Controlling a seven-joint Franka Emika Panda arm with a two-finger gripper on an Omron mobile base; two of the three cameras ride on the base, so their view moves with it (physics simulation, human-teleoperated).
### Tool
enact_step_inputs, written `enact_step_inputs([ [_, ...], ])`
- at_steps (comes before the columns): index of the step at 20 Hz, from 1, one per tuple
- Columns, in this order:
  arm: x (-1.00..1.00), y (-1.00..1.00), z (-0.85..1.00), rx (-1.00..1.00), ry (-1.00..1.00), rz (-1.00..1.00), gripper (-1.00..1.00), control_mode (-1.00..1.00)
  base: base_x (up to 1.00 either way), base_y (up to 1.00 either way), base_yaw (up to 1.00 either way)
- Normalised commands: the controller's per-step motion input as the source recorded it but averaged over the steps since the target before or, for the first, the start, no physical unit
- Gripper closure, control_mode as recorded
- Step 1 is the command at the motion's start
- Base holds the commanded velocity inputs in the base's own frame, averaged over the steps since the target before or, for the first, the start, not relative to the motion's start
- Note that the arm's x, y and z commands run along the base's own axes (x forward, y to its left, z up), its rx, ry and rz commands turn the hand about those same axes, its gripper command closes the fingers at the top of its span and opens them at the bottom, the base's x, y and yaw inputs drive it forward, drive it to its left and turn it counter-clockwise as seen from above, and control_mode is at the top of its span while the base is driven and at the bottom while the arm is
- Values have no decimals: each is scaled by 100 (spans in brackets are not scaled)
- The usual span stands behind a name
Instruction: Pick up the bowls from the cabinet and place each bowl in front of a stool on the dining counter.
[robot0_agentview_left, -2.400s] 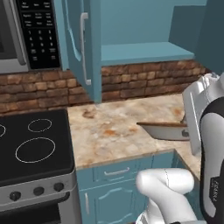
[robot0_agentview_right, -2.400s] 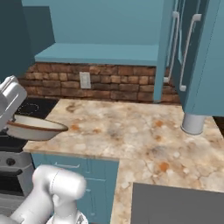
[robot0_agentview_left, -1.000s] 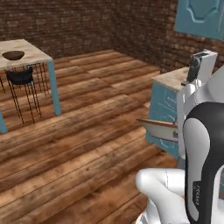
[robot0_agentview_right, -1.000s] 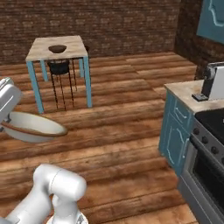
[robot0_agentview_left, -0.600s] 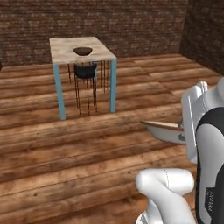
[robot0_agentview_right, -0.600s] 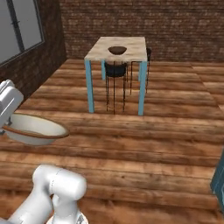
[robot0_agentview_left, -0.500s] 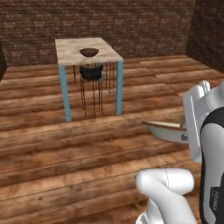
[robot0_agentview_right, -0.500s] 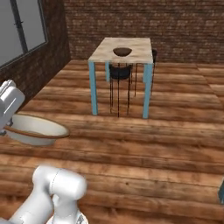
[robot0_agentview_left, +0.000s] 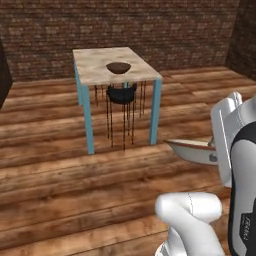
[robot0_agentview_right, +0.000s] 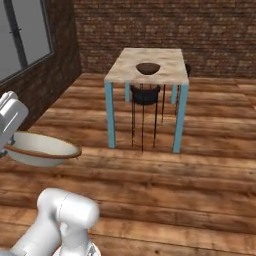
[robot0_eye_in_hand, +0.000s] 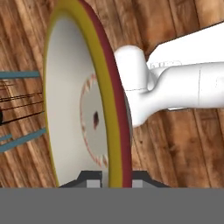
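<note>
Wooden floorboards and a dark brick wall surround the work area. At the arm's end, the gripper (robot0_eye_in_hand: 113, 178) is clamped on the rim of the shallow beige-cream bowl with a tan rim (robot0_agentview_right: 42, 149), carried level above the floor. Ahead stands the beige marble dining counter on slim teal legs (robot0_agentview_left: 95, 72), already bearing the dark brown wood-grained bowl (robot0_agentview_left: 119, 67) above a black round-seated stool (robot0_agentview_left: 121, 93). Over the last second the base has turned and the counter has drawn nearer and more central, so delivery of the second bowl looks close.
</note>
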Motion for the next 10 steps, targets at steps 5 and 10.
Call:
enact_step_inputs([
  [5,0,0,0,0,0,0,100,100,100,-44,0],
  [10,0,0,0,0,0,0,100,100,100,-72,8],
])
